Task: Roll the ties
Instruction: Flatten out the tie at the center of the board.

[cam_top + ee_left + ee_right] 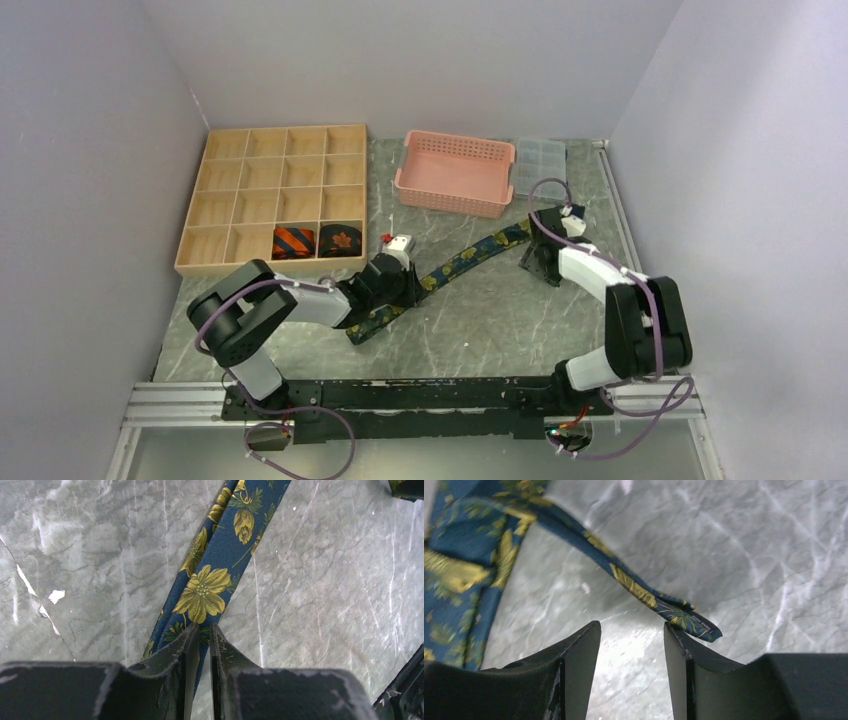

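Woven cloth tie (slight sheen); marbled tabletop glossy; wooden tray matt.

Deep blue with yellow-green blooms: the floral tie. The striped tie is orange and black, the leaf tie black with orange — basket pink, table grey-veined.

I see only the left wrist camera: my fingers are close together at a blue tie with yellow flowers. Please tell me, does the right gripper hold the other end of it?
Observer: No. The right gripper stands open, and the floral tie ends in a narrow tip lying free beside one fingertip.
Operator: Are more ties somewhere?
Observer: Yes. An orange-striped tie and a leaf-print tie sit rolled in neighbouring front compartments of the wooden tray.
Operator: What is beyond the tie?
Observer: A pink basket, with a clear plastic box beside it on the right.
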Tool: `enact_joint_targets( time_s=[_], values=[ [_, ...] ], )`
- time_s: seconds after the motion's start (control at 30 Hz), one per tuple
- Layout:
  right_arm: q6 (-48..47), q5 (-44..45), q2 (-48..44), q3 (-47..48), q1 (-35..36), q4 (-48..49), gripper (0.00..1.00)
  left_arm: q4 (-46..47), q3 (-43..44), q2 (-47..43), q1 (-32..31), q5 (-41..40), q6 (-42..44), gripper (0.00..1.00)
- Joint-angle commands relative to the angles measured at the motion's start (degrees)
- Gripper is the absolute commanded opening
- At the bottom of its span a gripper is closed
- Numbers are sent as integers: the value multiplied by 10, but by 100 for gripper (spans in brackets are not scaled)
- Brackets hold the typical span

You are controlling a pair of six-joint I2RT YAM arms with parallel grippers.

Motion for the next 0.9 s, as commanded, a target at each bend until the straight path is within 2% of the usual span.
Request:
enact_joint_targets(
  time_s=[0.0,0.17,0.23,0.37,0.5,0.6,0.73,0.87],
  values=[
    [24,62,62,78,-38,-35,54,-13,-43,46,0,11,-19,21],
    [33,98,182,206,-95,-66,53,22,-66,67,0,18,-27,20],
    [25,107,236,284,-121,-85,53,30,-76,66,0,25,-28,20],
    [-28,148,325,439,-155,-139,53,43,-93,66,-1,29,-33,20],
    [-78,158,367,520,-182,-137,54,50,-98,69,-1,27,-33,20],
    [-88,125,358,493,-185,-102,54,52,-94,64,-2,30,-27,21],
    [-77,49,294,350,-179,28,52,52,-93,35,-12,32,-14,25],
    [-58,35,264,295,-154,81,52,17,-80,-2,-32,24,3,27]
  ],
)
